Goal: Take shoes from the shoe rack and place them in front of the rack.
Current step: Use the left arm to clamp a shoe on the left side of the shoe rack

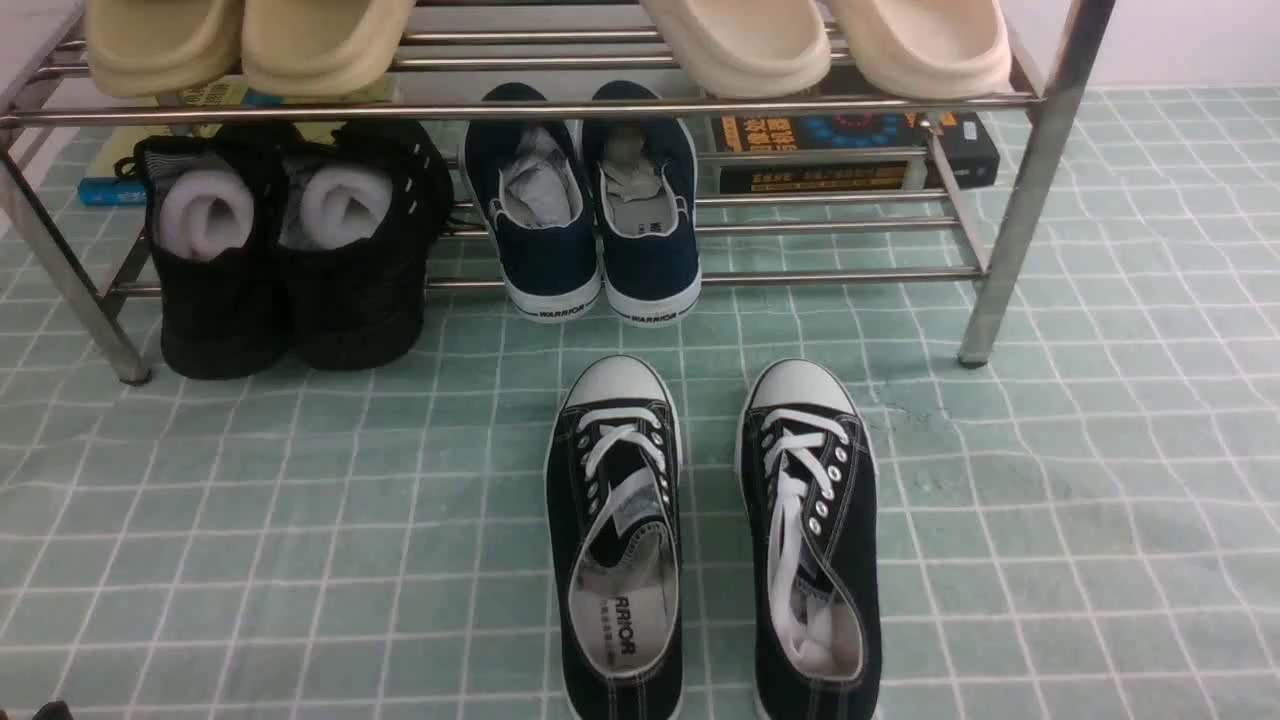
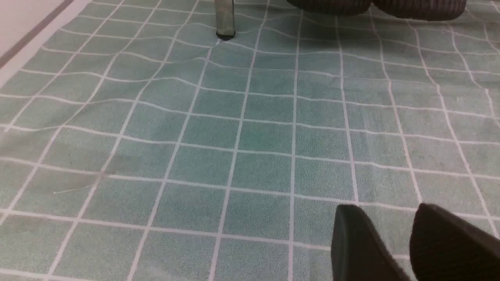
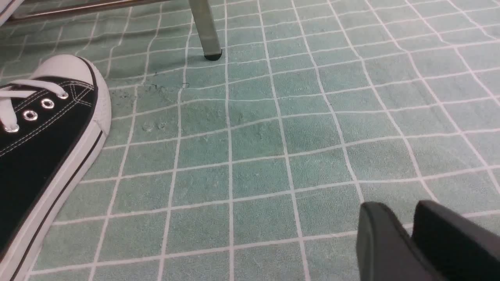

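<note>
The shoes, two all-black mesh sneakers (image 1: 215,260) (image 1: 360,250) stuffed with white paper, stand at the left end of the steel shoe rack's (image 1: 520,110) lower tier, heels toward me and reaching past the front bar. In the left wrist view their dark heels (image 2: 330,6) show at the far edge, beside a rack leg (image 2: 225,19). My left gripper (image 2: 386,212) hovers low over the cloth, well short of them, open and empty. My right gripper (image 3: 400,208) is partly open and empty, over bare cloth to the right of a lace-up. Only the tip of my left gripper shows in the front view.
Black canvas lace-ups (image 1: 615,540) (image 1: 810,530) with white toe caps lie on the green checked cloth (image 1: 1050,500) before the rack. Navy slip-ons (image 1: 590,210) sit mid-rack, beige slippers (image 1: 740,40) on the upper tier, boxes (image 1: 850,150) behind. A rack leg (image 3: 205,27) stands ahead of the right gripper.
</note>
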{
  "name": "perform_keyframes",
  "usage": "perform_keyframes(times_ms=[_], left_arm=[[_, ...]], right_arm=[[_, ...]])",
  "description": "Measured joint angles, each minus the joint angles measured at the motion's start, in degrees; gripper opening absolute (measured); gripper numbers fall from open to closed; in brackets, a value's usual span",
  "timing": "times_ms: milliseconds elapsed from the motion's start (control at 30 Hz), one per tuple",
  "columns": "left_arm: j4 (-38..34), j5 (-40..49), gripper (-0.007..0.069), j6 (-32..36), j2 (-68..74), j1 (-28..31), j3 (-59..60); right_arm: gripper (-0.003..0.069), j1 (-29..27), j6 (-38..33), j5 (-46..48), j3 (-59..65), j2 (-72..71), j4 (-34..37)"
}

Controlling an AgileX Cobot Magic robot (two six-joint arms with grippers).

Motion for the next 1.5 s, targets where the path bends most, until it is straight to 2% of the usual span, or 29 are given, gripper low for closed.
perform_keyframes(times_ms=[633, 700, 767, 800, 833, 900, 1000, 1200, 1367, 1500], left_arm=[[1.99, 0.0, 0.0242, -0.48, 0.0, 0.0, 0.0], [-1.89, -0.07, 0.0242, -4.1, 0.0, 0.0, 0.0], [-9.82, -0.27, 0.0242, -11.05, 0.0, 0.0, 0.0], [-10.83, -0.27, 0.0242, -12.8, 0.0, 0.0, 0.0], [-17.89, -0.27, 0.0242, -19.06, 0.0, 0.0, 0.0], [-26.63, -0.21, 0.0242, -26.42, 0.0, 0.0, 0.11], [-33.92, -0.26, 0.0242, -34.8, 0.0, 0.0, 0.36], [-35.29, -1.46, 0.0242, -37.49, 0.0, 0.0, 0.54], [-35.41, -1.99, 0.0212, -35.91, 0.0, 0.0, 0.54], [-33.84, -1.15, 0.0059, -31.53, 0.64, 0.0, -3.21]], right_arm=[[0.0174, 0.0, 0.0, 0.0, 0.0, 0.0, 0.0], [0.0178, 0.0, 0.0, 0.0, 0.0, 0.0, 0.0], [0.0183, 0.0, 0.0, 0.0, 0.0, 0.0, 0.0], [0.0183, 0.0, 0.0, 0.0, 0.0, 0.0, 0.0], [0.0185, 0.0, 0.0, 0.0, 0.0, 0.0, 0.0], [0.019, 0.0, 0.0, 0.0, 0.0, 0.0, 0.0], [0.0193, 0.0, 0.0, 0.0, 0.0, 0.0, 0.0], [0.02, 0.0, 0.0, 0.0, 0.0, 0.0, 0.0], [0.02, 0.0, 0.0, 0.0, 0.0, 0.0, 0.0], [0.02, 0.0, 0.0, 0.0, 0.0, 0.0, 0.0]])
